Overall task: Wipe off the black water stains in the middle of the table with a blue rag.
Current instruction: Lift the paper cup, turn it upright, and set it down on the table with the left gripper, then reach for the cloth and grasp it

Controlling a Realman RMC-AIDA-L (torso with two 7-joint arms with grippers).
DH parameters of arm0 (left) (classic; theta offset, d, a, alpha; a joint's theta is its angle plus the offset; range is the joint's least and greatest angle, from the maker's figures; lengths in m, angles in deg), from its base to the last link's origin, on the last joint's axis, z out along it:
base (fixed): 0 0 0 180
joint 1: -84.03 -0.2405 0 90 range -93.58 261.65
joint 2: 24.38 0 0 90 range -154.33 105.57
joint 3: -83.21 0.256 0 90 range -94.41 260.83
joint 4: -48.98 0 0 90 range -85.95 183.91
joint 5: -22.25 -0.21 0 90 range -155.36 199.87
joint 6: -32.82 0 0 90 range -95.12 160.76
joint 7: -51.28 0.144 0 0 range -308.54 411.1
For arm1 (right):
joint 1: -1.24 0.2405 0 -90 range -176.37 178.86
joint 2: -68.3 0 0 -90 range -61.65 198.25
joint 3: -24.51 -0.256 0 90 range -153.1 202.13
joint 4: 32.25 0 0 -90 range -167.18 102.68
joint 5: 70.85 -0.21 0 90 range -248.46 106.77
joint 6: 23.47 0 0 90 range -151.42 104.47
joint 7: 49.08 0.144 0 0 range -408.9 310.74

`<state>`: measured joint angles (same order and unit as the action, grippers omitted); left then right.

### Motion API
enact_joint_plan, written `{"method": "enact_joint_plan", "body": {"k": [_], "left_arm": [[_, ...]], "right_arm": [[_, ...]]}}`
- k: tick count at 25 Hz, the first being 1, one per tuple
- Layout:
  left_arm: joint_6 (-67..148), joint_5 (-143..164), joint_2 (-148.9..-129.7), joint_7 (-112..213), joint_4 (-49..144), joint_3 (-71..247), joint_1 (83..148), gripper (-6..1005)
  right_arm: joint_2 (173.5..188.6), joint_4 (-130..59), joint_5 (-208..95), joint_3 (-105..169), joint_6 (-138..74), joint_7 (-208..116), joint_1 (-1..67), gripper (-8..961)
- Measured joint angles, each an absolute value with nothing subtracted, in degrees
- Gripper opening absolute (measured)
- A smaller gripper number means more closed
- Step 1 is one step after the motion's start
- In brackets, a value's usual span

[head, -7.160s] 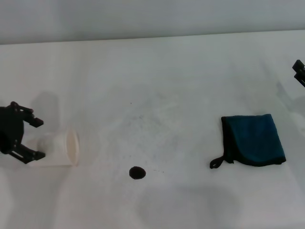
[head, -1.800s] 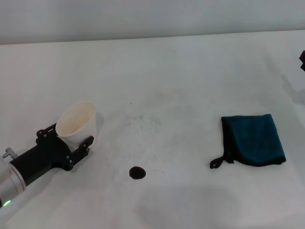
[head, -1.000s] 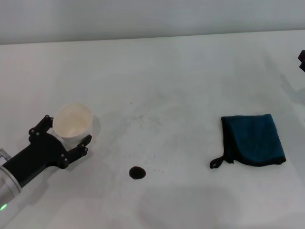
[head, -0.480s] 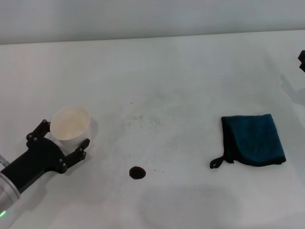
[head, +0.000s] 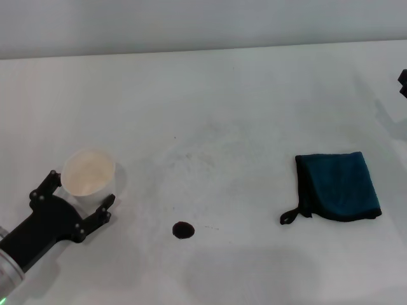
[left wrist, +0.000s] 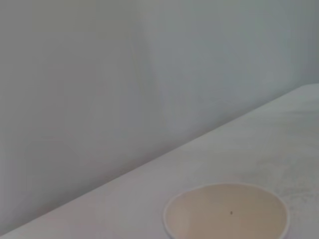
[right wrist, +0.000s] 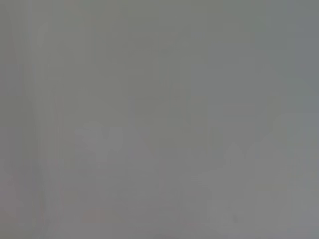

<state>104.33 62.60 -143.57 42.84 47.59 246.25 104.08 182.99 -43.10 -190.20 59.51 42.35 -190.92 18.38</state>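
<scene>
Since half a second ago the cup (head: 88, 173) has been moved a little farther to the left and nearer the robot, upright between the fingers of the left gripper (head: 77, 196), which are wide open. On the table (head: 241, 101) the stain (head: 183, 229) lies just right of that gripper. The rag (head: 338, 186) lies flat, well to the right. Only a sliver of the right gripper (head: 403, 82) is seen at the far right edge; its state cannot be told.
</scene>
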Motion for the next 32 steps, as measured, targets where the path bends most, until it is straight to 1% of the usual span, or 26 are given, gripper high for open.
{"method": "enact_joint_plan", "body": {"k": [9,22,32], "left_arm": [[104.01,63.99,-143.62,43.69,47.13,246.16,101.87,879],[103.23,64.41,-143.56,43.3,47.16,246.15,100.79,877],[107.87,66.12,-143.51,43.72,45.84,246.16,96.46,878]], "right_arm": [[183.0,-42.93,-190.2,59.89,42.36,-191.02,18.8,800],[183.09,-42.89,-190.2,60.02,41.78,-191.03,19.17,798],[183.14,-43.13,-190.21,60.1,40.5,-191.0,19.79,796]]}}
